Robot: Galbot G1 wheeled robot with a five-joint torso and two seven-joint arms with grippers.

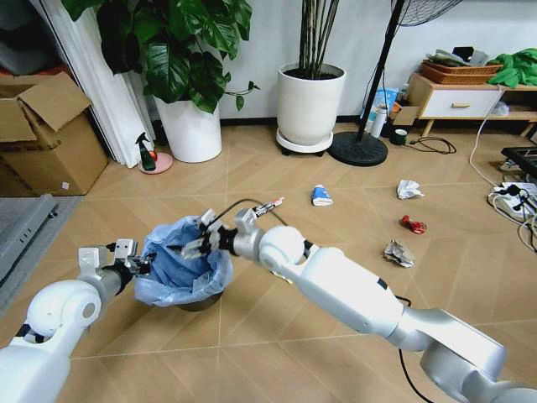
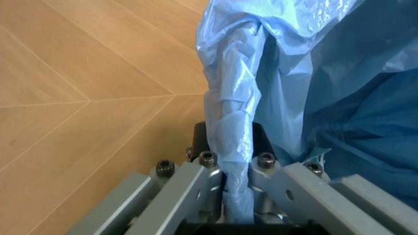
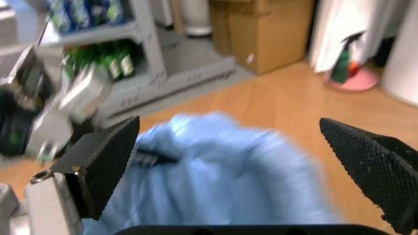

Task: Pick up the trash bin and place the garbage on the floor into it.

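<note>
The trash bin [image 1: 186, 275], black with a crinkled light blue liner [image 2: 313, 73], is on the floor in front of me. My left gripper [image 1: 138, 265] is shut on its near-left rim, the liner fold pinched between the pads [image 2: 234, 147]. Above the bin's mouth my right gripper [image 1: 206, 240] is open, with nothing between its fingertips [image 3: 242, 166] and the blue liner [image 3: 216, 196] beneath. Garbage lies farther right on the floor: a blue-white wrapper [image 1: 321, 196], a crumpled white paper wad [image 1: 409, 189], a red packet [image 1: 413, 224], a crushed silver packet [image 1: 398, 253] and a small white-red piece [image 1: 268, 204].
Two white plant pots [image 1: 195, 126] [image 1: 310, 102] and a fan base [image 1: 358, 149] stand along the back wall. A cardboard box [image 1: 46, 134] sits far left. A power strip with cables [image 1: 513, 195] lies at the right edge. A spray bottle [image 1: 147, 154] stands by the left pot.
</note>
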